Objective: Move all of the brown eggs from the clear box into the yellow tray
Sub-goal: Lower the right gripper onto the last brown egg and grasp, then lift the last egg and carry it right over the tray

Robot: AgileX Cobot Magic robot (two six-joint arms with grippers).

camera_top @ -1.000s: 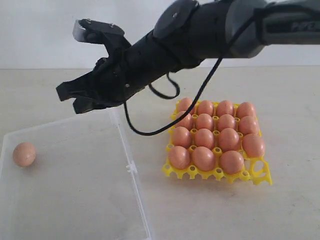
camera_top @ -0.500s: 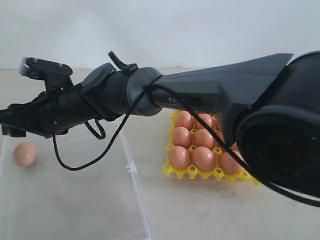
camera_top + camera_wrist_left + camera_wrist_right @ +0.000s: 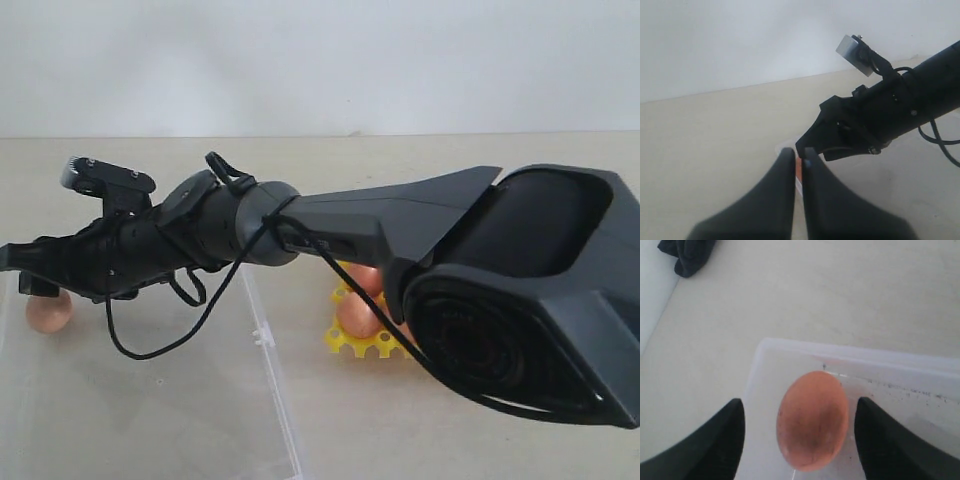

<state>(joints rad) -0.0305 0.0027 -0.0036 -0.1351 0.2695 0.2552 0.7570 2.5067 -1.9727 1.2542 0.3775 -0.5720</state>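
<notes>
Your right gripper [image 3: 27,270]: jaws spread wide, straddling lone brown egg [image 3: 812,420], gap visible each side, nothing gripped. Egg lies on floor of clear box [image 3: 150,400], close to corner wall. Your left gripper [image 3: 798,155]: jaws almost together, holding nothing. Yellow tray [image 3: 362,346] sits right of box, mostly hidden behind right arm [image 3: 350,225].
</notes>
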